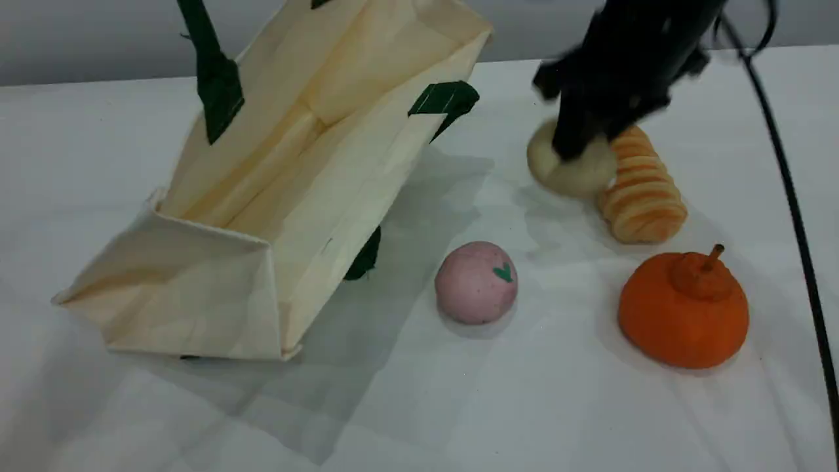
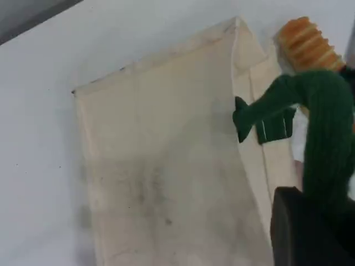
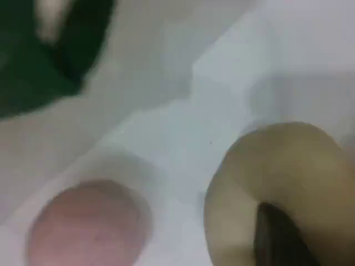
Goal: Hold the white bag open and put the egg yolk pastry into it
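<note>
**Bag held up, right claw on the pastry**

Table [image 1: 419,406] comes first: white, and everything rests on it. The white bag [image 1: 314,196] is next in size, tipped over with its open mouth facing up toward the camera and a side panel at the near left. One dark green handle [image 1: 213,72] runs up out of the scene view; in the left wrist view the left gripper [image 2: 310,227] is clamped tight on that green rope. An orange pumpkin [image 1: 685,311] sits at the near right. Behind it lies a ridged bread roll [image 1: 642,190], touching the egg yolk pastry [image 1: 573,167] on its left. The right gripper [image 1: 583,141] is down over the pastry, its fingers against the pastry's sides, gripping it. A pink ball [image 1: 476,282] lies between the bag and the pumpkin.
</note>
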`<act>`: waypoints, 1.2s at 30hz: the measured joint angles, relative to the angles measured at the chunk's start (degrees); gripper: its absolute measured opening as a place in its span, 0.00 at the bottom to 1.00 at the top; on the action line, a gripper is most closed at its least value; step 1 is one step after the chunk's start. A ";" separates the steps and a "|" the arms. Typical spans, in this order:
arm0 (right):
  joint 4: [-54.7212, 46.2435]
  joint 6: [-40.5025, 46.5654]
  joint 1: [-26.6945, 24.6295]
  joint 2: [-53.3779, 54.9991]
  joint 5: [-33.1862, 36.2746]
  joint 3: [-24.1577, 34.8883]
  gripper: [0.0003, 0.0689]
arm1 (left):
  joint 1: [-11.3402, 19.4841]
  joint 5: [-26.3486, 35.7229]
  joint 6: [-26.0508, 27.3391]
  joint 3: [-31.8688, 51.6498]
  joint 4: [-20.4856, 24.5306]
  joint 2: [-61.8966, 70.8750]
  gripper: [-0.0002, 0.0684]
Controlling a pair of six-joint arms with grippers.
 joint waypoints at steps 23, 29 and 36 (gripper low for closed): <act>17.53 -15.20 8.40 -24.55 4.22 10.37 0.21 | -3.60 0.00 9.07 0.00 -0.74 0.00 0.14; 18.37 -16.88 11.73 -24.55 4.14 10.41 0.21 | -7.20 0.04 15.06 0.00 2.36 -0.05 0.14; 20.36 -18.88 15.48 -22.82 1.93 10.36 0.21 | -7.27 -0.01 16.23 0.00 4.76 -0.05 0.14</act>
